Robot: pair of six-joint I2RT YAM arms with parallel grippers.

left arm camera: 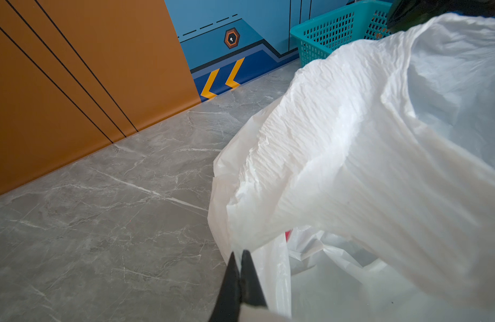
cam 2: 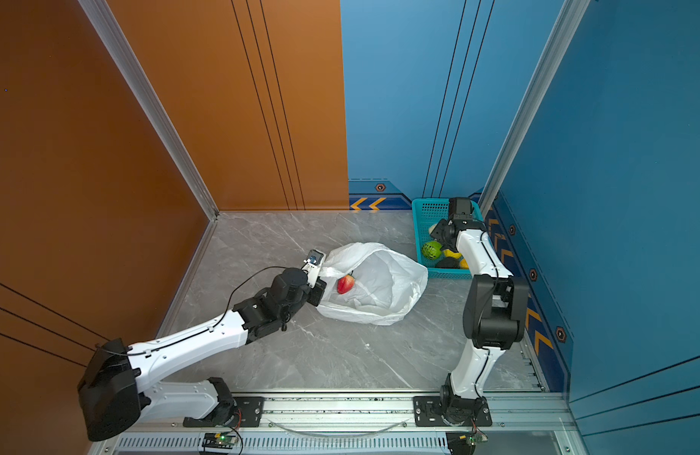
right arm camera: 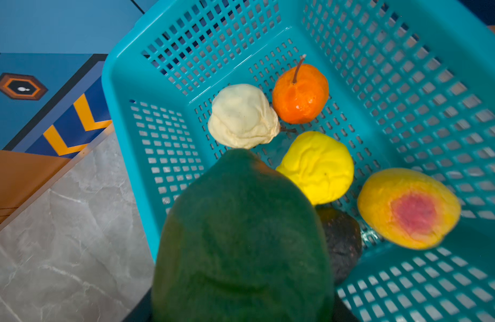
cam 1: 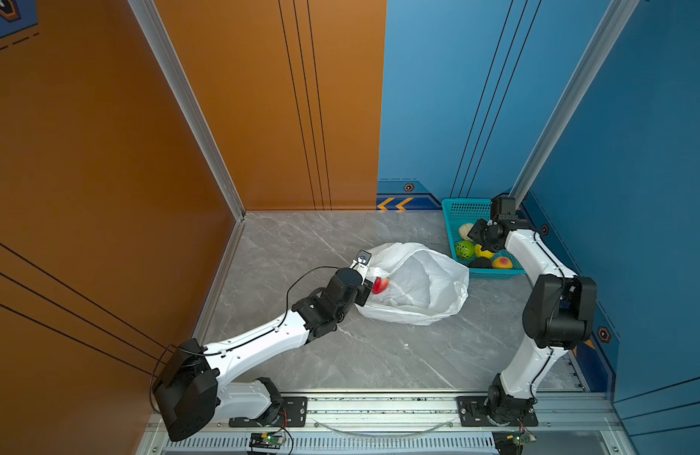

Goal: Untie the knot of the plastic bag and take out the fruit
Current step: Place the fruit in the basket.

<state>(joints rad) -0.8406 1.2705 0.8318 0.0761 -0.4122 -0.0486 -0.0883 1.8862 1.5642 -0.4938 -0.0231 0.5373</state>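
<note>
Crinkly white plastic bag (cam 1: 419, 283) sags open on the marble desk (cam 1: 340, 354), red fruit (cam 1: 380, 285) inside; left gripper (left arm camera: 240, 255) pinches its rim, right gripper (cam 1: 483, 245) clamps a fuzzy dark-green fruit (right arm camera: 240, 237) over the teal basket (right arm camera: 123, 83).

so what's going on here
The left gripper has its jaws shut on the edge of the plastic bag, holding the bag's mouth open. One red fruit lies just inside that mouth. The right gripper appears to hold a green fruit over the teal basket, where other fruits already lie.
</note>
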